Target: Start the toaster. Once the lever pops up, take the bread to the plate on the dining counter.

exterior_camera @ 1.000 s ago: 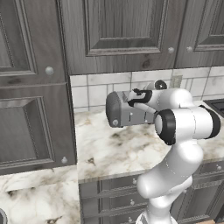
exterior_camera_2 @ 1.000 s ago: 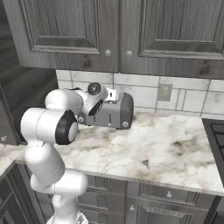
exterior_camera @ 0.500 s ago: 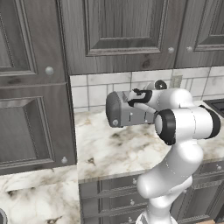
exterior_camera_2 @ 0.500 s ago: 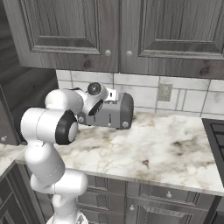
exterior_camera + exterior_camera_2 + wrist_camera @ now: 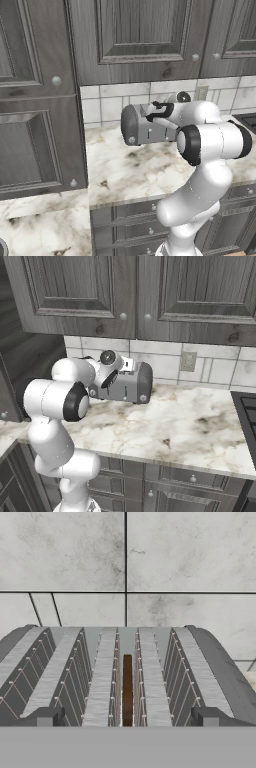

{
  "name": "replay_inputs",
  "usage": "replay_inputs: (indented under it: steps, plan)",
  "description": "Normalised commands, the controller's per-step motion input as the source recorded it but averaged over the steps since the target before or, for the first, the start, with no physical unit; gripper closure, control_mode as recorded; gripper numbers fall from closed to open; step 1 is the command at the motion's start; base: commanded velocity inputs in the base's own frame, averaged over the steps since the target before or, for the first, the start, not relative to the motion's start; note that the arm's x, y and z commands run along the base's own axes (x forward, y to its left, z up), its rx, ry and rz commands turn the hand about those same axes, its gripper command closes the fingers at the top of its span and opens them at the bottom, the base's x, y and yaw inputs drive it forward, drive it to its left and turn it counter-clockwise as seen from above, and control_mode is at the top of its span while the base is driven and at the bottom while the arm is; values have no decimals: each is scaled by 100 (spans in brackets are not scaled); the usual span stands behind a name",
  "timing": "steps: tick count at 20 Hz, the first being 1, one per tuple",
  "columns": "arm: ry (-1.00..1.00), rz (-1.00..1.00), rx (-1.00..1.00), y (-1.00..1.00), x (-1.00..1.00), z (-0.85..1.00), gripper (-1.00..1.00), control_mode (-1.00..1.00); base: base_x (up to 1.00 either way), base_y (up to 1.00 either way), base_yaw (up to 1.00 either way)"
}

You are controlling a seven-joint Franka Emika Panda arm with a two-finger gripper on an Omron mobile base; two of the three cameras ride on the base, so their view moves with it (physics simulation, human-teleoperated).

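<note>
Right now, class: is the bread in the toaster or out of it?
In. The hand view shows the bread as a thin brown edge standing down inside the toaster's middle slot.

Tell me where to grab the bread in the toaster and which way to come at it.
Grip the bread by its thin top edge, one finger on each flat face, coming straight down from above. It stands on edge in the middle slot of the toaster, so only that edge is reachable. The open gripper already straddles it.
</note>
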Motion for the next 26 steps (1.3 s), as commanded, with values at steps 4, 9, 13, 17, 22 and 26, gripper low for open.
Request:
replay_inputs:
  steps: [4, 9, 13, 17, 22, 26]
  plan:
    - [0, 0, 0, 0, 0, 0, -100, -100, 0, 0, 0]
    - [0, 0, 0, 0, 0, 0, -100, -100, 0, 0, 0]
    - [0, 0, 0, 0, 0, 0, -100, -100, 0, 0, 0]
    - [0, 0, 0, 0, 0, 0, -100, -100, 0, 0, 0]
    - [0, 0, 0, 0, 0, 0, -100, -100, 0, 0, 0]
    - [0, 0, 0, 0, 0, 0, -100, -100, 0, 0, 0]
